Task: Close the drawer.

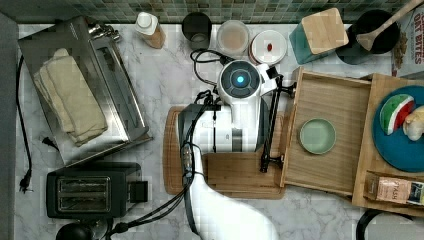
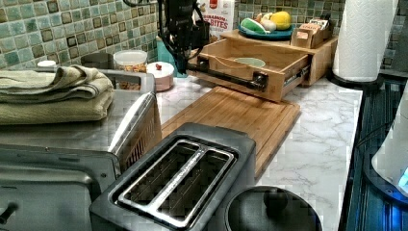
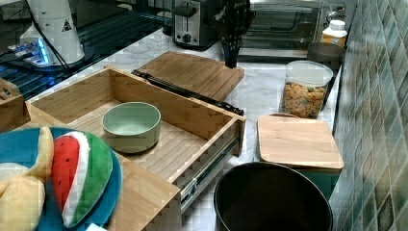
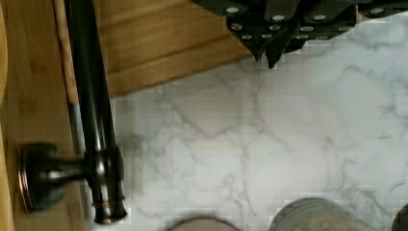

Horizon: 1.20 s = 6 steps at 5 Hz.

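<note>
The drawer (image 1: 330,95) is a shallow bamboo box, pulled out from under a wooden slab toward the top view's left. A pale green bowl (image 1: 317,135) sits inside it. A dark bar handle (image 1: 270,125) runs along its front wall (image 2: 231,84). My gripper (image 2: 184,65) hangs just off the handle's far end in the left view, well above the marble and apart from the bar. In the wrist view the gripper (image 4: 267,55) is shut on nothing, over the counter beside the cutting board's edge, with the handle (image 4: 91,86) off to one side.
A wooden cutting board (image 1: 240,175) lies in front of the drawer. Jars (image 1: 232,36) and a teal box with a wooden lid (image 1: 320,35) line the back wall. A toaster (image 1: 90,195) and a toaster oven with folded towels (image 1: 75,95) fill the top view's left.
</note>
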Available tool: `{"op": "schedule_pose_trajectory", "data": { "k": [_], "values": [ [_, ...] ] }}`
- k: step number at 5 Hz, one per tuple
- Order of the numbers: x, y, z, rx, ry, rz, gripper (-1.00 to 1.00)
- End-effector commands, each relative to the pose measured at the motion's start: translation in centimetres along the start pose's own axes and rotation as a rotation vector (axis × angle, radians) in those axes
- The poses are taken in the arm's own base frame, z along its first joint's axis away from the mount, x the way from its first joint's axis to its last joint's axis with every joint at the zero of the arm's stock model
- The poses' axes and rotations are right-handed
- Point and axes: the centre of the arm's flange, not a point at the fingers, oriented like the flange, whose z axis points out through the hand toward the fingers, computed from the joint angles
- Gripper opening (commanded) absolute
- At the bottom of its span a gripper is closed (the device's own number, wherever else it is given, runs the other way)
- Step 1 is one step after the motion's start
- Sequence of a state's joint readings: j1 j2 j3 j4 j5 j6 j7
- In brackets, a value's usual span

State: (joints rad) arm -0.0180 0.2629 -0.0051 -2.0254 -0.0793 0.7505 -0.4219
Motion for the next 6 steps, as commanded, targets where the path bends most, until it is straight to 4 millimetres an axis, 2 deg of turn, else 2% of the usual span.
{"op": "schedule_pose_trajectory", "data": {
  "k": [1, 2, 3, 4, 6],
  "values": [
    [1.6, 0.8, 2.2, -0.073, -0.036, -0.035, -1.0],
    [1.7, 1.3, 2.8, -0.119, -0.058, 0.006, -1.0],
    [0.7, 2.7, 3.4, -0.115, 0.013, -0.007, -1.0],
    [0.8, 4.6, 3.0, -0.124, -0.013, -0.009, -1.0],
    [0.3, 9.0, 4.4, -0.1, -0.012, -0.013, -1.0]
  ]
}}
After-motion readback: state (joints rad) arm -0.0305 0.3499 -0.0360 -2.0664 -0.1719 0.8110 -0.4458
